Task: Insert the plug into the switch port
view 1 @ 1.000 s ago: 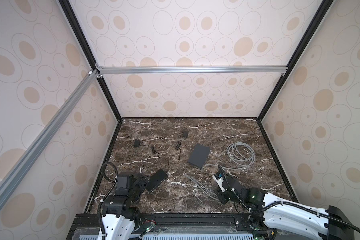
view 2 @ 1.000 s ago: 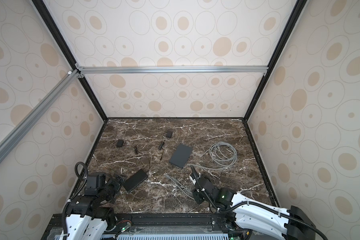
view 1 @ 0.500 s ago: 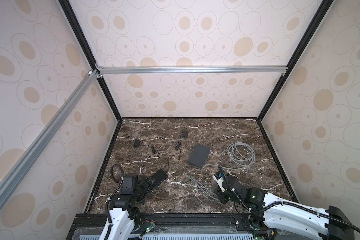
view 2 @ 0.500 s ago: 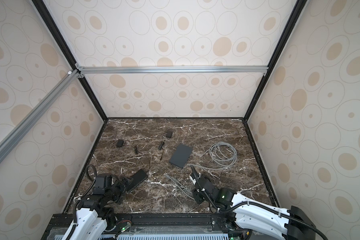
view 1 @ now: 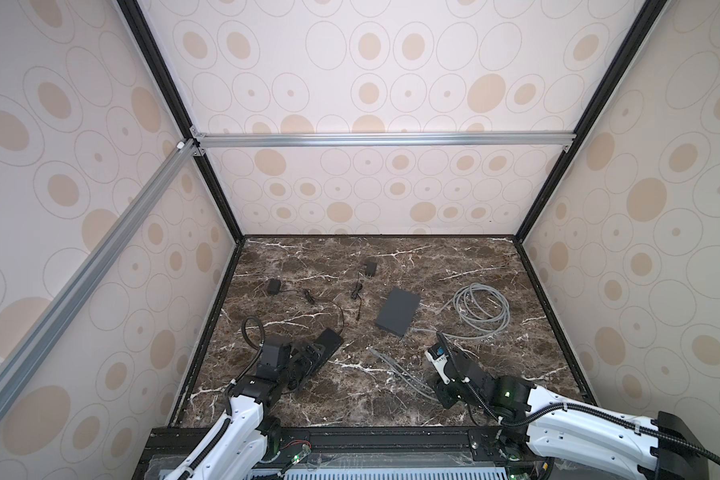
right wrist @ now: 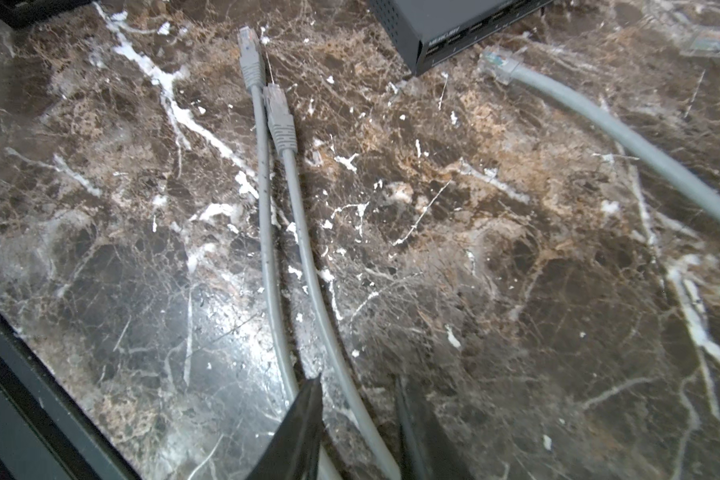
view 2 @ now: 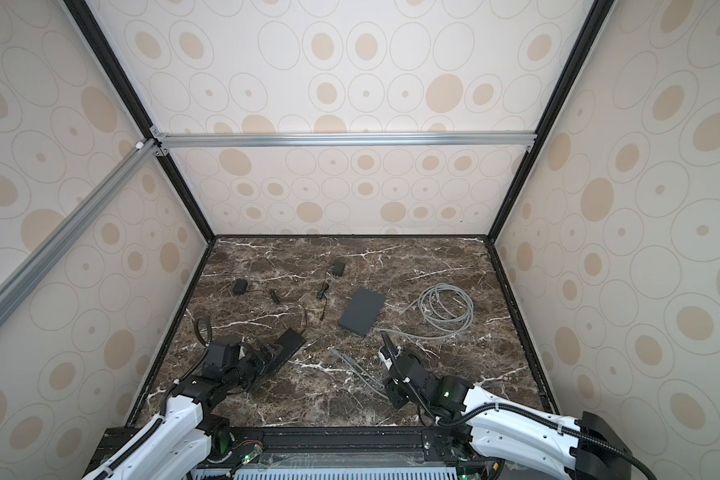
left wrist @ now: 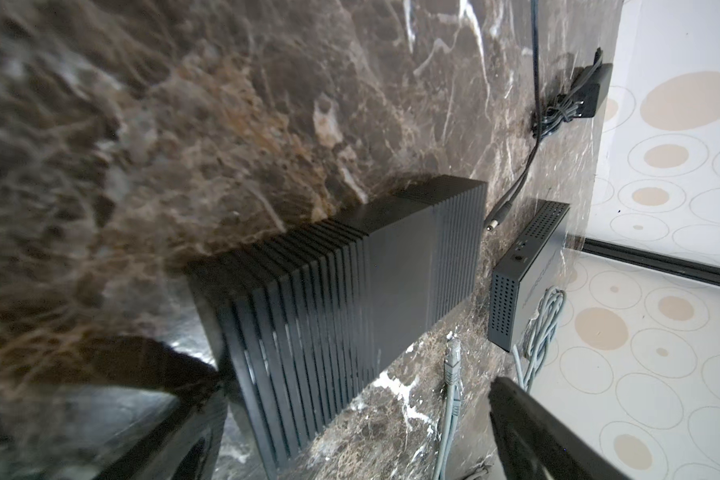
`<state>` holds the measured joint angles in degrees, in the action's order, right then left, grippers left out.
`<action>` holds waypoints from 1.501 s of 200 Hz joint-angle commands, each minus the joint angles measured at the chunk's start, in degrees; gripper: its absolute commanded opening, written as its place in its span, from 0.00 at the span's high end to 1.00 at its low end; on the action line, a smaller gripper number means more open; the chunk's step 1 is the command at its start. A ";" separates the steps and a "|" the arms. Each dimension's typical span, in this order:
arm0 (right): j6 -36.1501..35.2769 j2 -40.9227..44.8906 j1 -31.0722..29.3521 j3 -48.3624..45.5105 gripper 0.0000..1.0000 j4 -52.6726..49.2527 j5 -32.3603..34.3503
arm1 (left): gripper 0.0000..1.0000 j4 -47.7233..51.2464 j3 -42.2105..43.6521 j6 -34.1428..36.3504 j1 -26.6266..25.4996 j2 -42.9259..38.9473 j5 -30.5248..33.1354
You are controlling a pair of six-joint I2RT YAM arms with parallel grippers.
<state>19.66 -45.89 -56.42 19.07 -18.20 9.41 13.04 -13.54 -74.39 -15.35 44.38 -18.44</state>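
Ports (right wrist: 479,29) show only at right wrist — left jaws gape empty, right jaws, part-open, straddle cable (right wrist: 306,253).

Circle-patterned beige walls (view 1: 371,83), dark marble floor (view 1: 454,266).

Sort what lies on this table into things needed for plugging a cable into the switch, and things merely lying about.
Needed: switch; grey cable plugs; right gripper, astride one cable.
Lying about: power adapter; second adapter; ribbed black box, no ports showing.
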 commanded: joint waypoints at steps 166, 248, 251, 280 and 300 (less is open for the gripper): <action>-1.14 6.08 -0.53 -0.96 0.67 0.29 -1.63 | 0.02 19.83 -14.97 7.96 -8.20 4.42 26.35; -0.18 9.75 -0.53 -2.07 0.66 -0.61 1.13 | 0.02 13.68 -22.09 25.52 -8.10 -5.84 23.34; -0.15 9.76 -0.53 -2.03 0.66 -0.57 1.29 | 0.02 13.54 -22.00 25.84 -8.11 -6.24 23.59; -0.10 8.41 -0.53 -1.69 0.67 -0.55 1.56 | 0.02 14.44 -21.52 29.04 -8.05 -4.63 24.27; 0.02 6.23 -0.53 -1.02 0.66 -0.33 1.70 | 0.02 14.27 -21.35 32.91 -8.02 -0.28 23.70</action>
<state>19.03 -37.78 -56.55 17.82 -18.17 9.93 27.20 -35.11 -48.03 -23.24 39.79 4.49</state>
